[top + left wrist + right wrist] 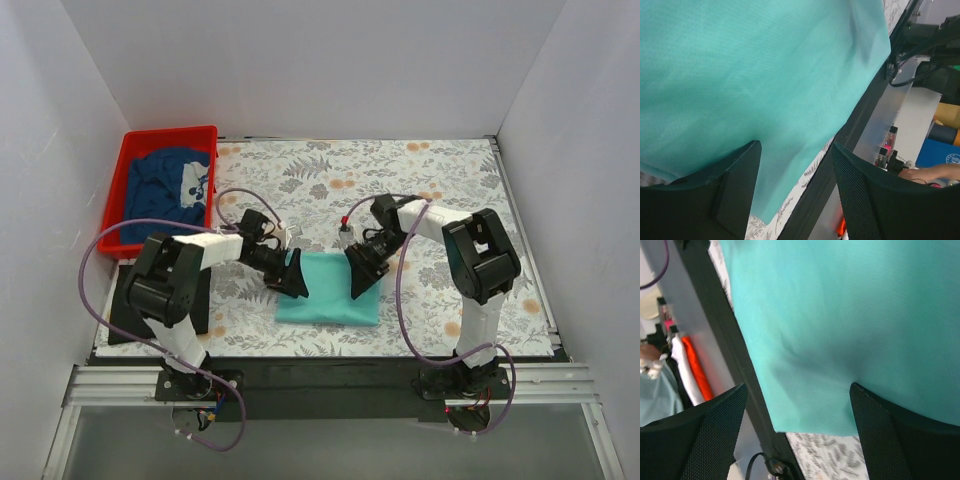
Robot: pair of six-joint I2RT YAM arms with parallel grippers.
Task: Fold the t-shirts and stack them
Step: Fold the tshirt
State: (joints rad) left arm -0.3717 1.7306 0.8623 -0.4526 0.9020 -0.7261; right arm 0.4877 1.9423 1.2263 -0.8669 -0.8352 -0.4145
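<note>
The teal t-shirt (328, 292) lies folded into a rectangle near the table's front edge, and fills the left wrist view (755, 85) and the right wrist view (850, 315). My left gripper (295, 277) hangs open over its left edge, with cloth showing between the fingers (796, 165). My right gripper (362, 272) hangs open over its right edge (797, 395). Neither holds cloth. The navy t-shirt (165, 185) with white print lies bunched in the red bin (128, 160). A flat black cloth (203, 305), likely the black t-shirt, lies by the left arm, mostly hidden.
The floral table cover (400, 170) spreads behind the teal shirt. The black front edge of the table (330, 365) runs just below the shirt and shows in both wrist views (840, 145) (720, 325). White walls enclose three sides.
</note>
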